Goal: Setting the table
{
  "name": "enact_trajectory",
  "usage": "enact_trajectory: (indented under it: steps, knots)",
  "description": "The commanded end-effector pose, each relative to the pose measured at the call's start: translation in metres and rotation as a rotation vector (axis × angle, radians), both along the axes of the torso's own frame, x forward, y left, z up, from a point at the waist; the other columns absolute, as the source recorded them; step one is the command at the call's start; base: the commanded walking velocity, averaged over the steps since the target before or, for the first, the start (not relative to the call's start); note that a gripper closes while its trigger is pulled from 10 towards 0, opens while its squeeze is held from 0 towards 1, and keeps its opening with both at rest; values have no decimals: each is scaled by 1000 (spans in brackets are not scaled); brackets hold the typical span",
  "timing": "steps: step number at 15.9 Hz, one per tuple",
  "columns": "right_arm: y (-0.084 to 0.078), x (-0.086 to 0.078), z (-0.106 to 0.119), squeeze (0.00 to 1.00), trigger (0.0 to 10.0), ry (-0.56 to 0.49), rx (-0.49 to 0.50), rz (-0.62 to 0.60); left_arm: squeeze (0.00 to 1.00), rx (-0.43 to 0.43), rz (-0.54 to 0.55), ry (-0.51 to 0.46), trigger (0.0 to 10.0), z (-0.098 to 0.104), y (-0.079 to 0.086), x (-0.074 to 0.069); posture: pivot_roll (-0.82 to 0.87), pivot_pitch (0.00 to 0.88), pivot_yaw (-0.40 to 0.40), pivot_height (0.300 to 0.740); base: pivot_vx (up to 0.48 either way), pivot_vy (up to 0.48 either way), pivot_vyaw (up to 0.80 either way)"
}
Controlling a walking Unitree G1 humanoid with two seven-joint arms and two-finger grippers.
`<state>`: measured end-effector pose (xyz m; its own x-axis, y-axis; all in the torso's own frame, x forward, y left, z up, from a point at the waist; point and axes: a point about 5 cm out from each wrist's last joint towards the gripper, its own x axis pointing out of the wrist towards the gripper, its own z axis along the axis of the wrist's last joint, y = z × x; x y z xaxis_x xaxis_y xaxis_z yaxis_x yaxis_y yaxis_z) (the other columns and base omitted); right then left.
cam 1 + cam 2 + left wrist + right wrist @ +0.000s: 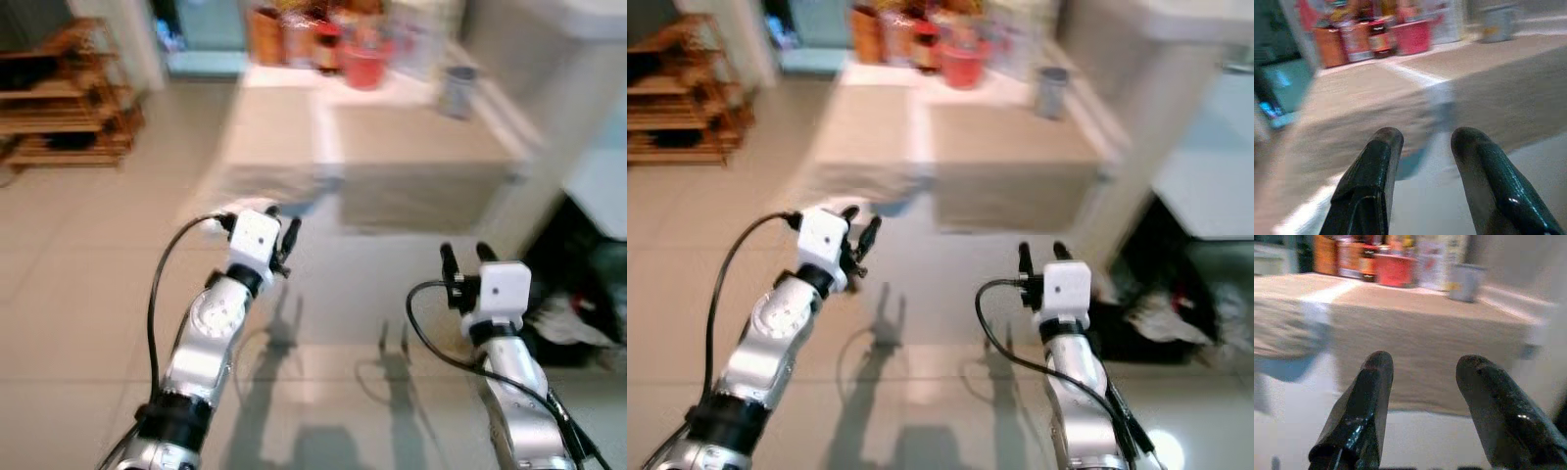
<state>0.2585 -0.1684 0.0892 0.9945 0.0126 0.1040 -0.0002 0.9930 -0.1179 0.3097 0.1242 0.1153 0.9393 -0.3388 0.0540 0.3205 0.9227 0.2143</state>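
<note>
A table [392, 147] under a beige cloth stands ahead of me, blurred. At its far end sit a red container [364, 67], several bottles and jars [294, 39] and a grey cup [457, 90]. My left gripper [282, 235] is raised short of the table's near left corner, open and empty. My right gripper [463, 257] is held up in front of the table's near right side, open and empty. In the wrist views the left fingers [1371, 181] and right fingers [1364, 406] point at the cloth's hanging edge.
A wooden shelf rack [69, 98] stands at the far left. A white counter or appliance [588, 117] rises on the right, with a dark bin and clutter [578, 304] beneath it. Pale tiled floor [78, 284] lies between me and the table.
</note>
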Motion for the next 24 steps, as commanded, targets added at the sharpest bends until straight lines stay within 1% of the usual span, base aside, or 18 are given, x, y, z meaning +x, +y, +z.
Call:
enact_trajectory:
  steps: [1,5,9,11,12,13,14,15,17,20,22,24]
  knots:
    - [1,1,3,0,10000,-11,-14,5,0,13,-5,-6,10000,2,-1,1,-7,0,11,740,480,0,0]
    - [1,-1,1,0,10000,-7,-10,8,0,23,-10,-2,10000,0,-4,2,-13,0,14,740,480,0,0]
    - [0,-2,-1,0,10000,0,-8,-3,0,58,-7,-6,10000,-3,-4,3,-20,0,22,740,457,0,0]
    - [0,-3,-2,0,10000,4,-7,-8,0,53,-11,-17,10000,-1,-6,4,-22,0,27,740,0,0,0]
    - [-1,-4,-2,0,10000,5,-8,-9,0,37,-8,-20,10000,0,-6,4,-22,0,27,740,0,0,0]
    - [-1,-4,-2,0,10000,5,-8,-9,0,25,-4,-23,10000,1,-6,4,-23,0,27,740,0,-416,0]
    - [-3,-7,9,0,10000,-86,-42,-32,0,14,-2,-32,10000,3,-5,4,-24,0,26,740,0,-480,0]
    - [-4,-8,17,0,10000,-130,-39,-34,0,16,-3,-32,10000,3,-5,4,-24,0,27,740,0,-480,0]
    - [-6,-7,29,0,10000,-168,-44,-48,0,26,-1,-34,10000,1,-5,3,-27,0,27,740,0,-480,0]
    - [-10,-5,25,0,10000,-143,-36,-74,0,31,-2,-34,10000,2,-7,4,-28,0,29,740,0,-475,0]
    - [-8,-5,23,0,10000,-130,-37,-74,0,34,6,-34,10000,2,-6,5,-27,0,29,740,0,-454,0]
    - [-5,-6,21,0,10000,-114,-37,-64,0,34,20,-28,10000,1,-5,6,-26,0,26,740,266,-396,0]
